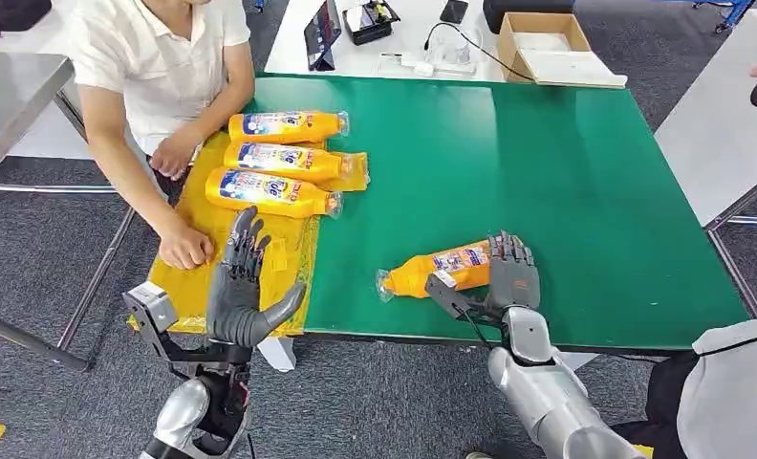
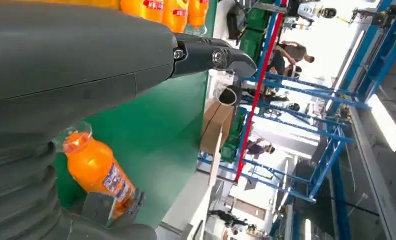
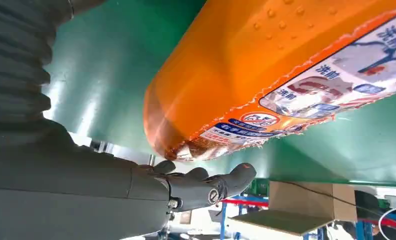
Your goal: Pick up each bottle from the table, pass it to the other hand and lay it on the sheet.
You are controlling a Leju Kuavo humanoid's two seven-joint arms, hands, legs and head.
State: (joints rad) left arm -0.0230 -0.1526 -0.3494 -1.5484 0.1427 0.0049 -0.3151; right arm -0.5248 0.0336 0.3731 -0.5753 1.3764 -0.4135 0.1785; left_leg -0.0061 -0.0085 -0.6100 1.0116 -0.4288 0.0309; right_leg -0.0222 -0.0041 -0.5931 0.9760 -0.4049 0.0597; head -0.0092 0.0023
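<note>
An orange bottle (image 1: 442,270) with a printed label lies on the green table (image 1: 547,163) near its front edge, cap toward my left. It also shows large in the right wrist view as the orange bottle (image 3: 266,65), and in the left wrist view as the orange bottle (image 2: 97,170). My right hand (image 1: 510,268) sits at its base end, fingers over the top and thumb spread on the near side, a gap showing at the thumb. My left hand (image 1: 244,287) hovers open, fingers straight, over the yellow sheet (image 1: 289,258). Three orange bottles (image 1: 277,159) lie side by side on the sheet.
A person in a white shirt sits at the table's left, one hand (image 1: 185,247) on the sheet close to my left hand, the other hand (image 1: 172,158) by the laid bottles. A cardboard box (image 1: 545,43) and cables lie on the white table behind.
</note>
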